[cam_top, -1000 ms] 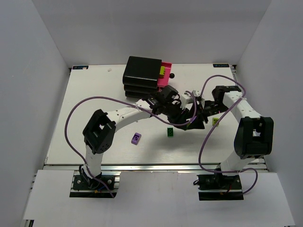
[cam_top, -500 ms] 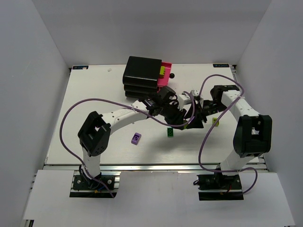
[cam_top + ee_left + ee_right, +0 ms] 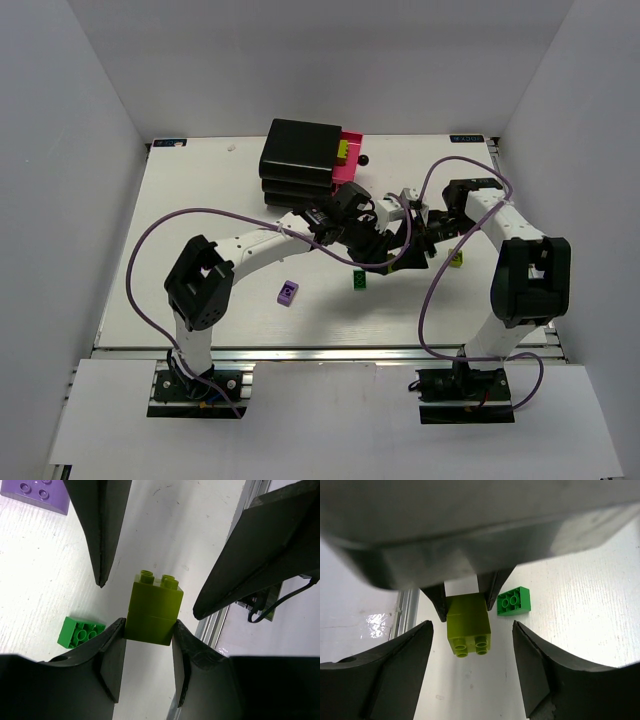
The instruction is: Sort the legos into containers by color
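My left gripper (image 3: 149, 630) is shut on a lime-yellow lego (image 3: 153, 612), two bricks stacked, and holds it above the table. My right gripper (image 3: 471, 626) faces it, open, with its fingers (image 3: 100, 535) on either side of the lego's (image 3: 468, 627) studded end and not touching it. In the top view the two grippers meet right of centre (image 3: 400, 250), and the held lego is hidden there. The black cabinet (image 3: 298, 160) stands at the back with its top pink drawer (image 3: 350, 160) open and a lime lego (image 3: 343, 150) inside.
A dark green lego (image 3: 359, 280) lies on the table just below the grippers, also in the left wrist view (image 3: 80, 632) and the right wrist view (image 3: 514, 601). A purple lego (image 3: 288, 292) lies further left. Another lime lego (image 3: 455, 258) lies right of the grippers.
The left arm's elbow has swung left. The right gripper has moved a little left, closer to the left gripper and its lego.
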Controlling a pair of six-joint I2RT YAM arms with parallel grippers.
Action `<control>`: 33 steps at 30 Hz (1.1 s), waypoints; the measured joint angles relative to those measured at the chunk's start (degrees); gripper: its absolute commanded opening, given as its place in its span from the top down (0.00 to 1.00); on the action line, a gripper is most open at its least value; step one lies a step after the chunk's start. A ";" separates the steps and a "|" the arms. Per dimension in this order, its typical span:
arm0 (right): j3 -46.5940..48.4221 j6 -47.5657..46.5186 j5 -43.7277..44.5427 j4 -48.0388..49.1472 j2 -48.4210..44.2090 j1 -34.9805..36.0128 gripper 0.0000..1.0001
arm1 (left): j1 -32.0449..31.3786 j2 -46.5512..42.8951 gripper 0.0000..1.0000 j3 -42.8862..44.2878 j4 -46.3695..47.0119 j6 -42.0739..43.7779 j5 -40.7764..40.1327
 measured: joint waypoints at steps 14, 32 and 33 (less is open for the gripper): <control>0.55 0.04 -0.28 -0.02 0.70 -0.09 0.19 | 0.00 -0.81 1.00 -0.72 0.09 -0.63 -0.04; 2.40 1.46 -0.98 -0.46 1.38 -0.66 0.22 | 0.11 -5.77 1.00 -1.97 4.35 -1.01 -0.44; 2.60 1.64 -1.05 -0.70 1.60 -0.66 0.23 | 0.20 -5.77 1.00 -1.99 4.46 -1.03 -0.55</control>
